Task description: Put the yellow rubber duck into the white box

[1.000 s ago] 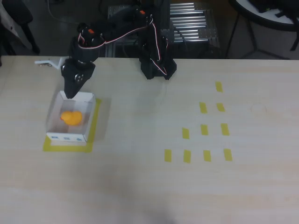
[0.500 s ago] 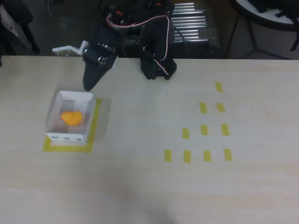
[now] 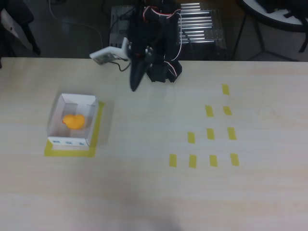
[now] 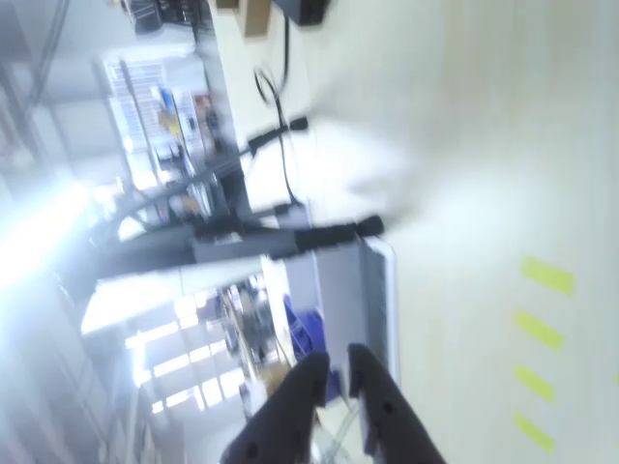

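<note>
The yellow rubber duck point(image 3: 73, 121) lies inside the white box point(image 3: 54, 115), which stands on a yellow tape square at the left of the table in the overhead view. My gripper point(image 3: 134, 84) hangs well to the right of the box, near the arm's black base, its dark fingers together in a point with nothing held. In the blurred wrist view the gripper point(image 4: 338, 364) shows two dark fingertips nearly touching, with nothing between them.
The arm's black base point(image 3: 162, 70) stands at the table's back edge. Several small yellow tape rectangles point(image 3: 210, 133) mark the right half of the table. A white plate point(image 3: 109, 54) sticks out from the wrist toward the left.
The gripper has swung from just above the box's back wall to the right and back toward the base. The duck and box have stayed put.
</note>
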